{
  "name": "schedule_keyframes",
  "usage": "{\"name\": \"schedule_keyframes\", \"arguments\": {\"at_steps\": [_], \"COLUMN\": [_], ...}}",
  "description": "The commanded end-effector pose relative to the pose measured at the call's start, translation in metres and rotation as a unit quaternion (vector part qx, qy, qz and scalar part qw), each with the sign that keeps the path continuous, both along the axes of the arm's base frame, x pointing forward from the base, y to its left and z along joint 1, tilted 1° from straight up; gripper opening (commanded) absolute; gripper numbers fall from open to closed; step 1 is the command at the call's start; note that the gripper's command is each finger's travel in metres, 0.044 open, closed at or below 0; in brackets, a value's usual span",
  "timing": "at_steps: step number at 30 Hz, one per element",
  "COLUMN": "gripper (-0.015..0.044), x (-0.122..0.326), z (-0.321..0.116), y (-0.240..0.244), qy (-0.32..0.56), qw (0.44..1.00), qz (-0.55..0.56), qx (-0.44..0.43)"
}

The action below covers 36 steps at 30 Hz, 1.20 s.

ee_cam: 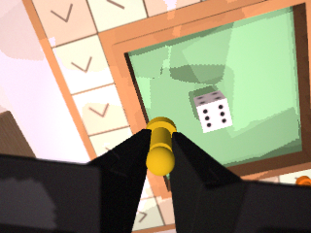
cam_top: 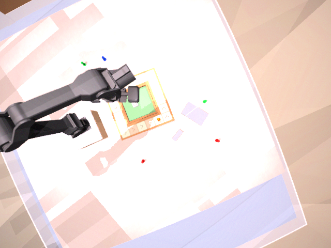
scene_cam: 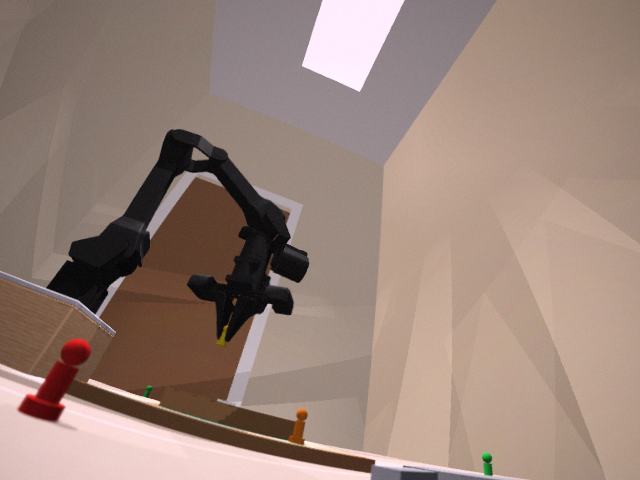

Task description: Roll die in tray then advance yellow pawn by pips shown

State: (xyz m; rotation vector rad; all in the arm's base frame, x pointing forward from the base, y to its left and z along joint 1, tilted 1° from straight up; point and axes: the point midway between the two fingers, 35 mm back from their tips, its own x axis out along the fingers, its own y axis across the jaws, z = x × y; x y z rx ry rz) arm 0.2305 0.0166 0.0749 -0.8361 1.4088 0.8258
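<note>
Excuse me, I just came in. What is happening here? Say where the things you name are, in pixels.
A robot arm is playing a board game. Its gripper (scene_cam: pixel 225 338) (ee_cam: pixel 160 139) holds the yellow pawn (scene_cam: pixel 222 336) (ee_cam: pixel 160 161) above the board (cam_top: pixel 121 137). The die (ee_cam: pixel 214 113) lies in the green tray (cam_top: pixel 141 113) (ee_cam: pixel 272 97). An orange pawn (cam_top: pixel 158 119) (scene_cam: pixel 298 427) stands on the track.

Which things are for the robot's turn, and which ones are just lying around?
For the turn:
- yellow pawn, held by the gripper
- white die
- green tray
- arrow squares

Not for this turn:
- orange pawn
- two red pawns
- green pawns
- blue pawn
</note>
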Motion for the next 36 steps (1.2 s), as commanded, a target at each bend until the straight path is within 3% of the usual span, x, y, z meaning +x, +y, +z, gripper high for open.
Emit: {"name": "schedule_keyframes", "arguments": {"at_steps": [1, 36], "gripper": [0.0, 0.0], "x": [-0.003, -0.054], "z": [-0.004, -0.038], "y": [-0.015, -0.114], "qy": [-0.001, 0.007], "qw": [0.999, 0.918], "qz": [0.046, 0.396], "qx": [-0.002, -0.007]}}
